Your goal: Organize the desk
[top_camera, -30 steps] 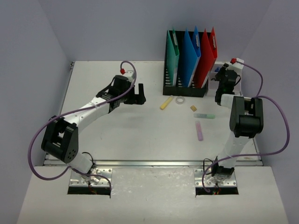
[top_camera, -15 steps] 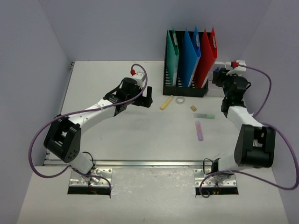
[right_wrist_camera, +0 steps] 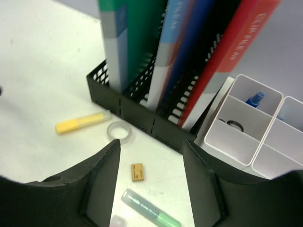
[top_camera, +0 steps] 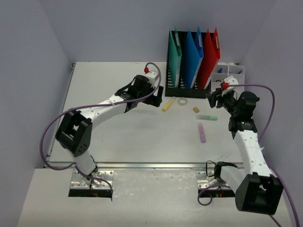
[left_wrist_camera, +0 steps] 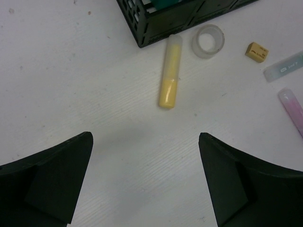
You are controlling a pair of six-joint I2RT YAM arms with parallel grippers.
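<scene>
While the left gripper (left_wrist_camera: pixel 144 142) hovers (jaws apart), the desk (left_wrist_camera: pixel 71 71) lies below.

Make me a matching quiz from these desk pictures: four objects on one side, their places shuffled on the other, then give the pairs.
Things:
1. yellow marker pen
2. clear tape ring
3. pale pink marker pen
4. small blue object

Places:
A. inside a compartment of the white plastic divided box
B. between the yellow marker pen and the small tan block
C. of the loose items, closest to the front rail of the white desk
D. the loose item nearest the open left gripper

Pairs: 1-D, 2-B, 3-C, 4-A
</scene>
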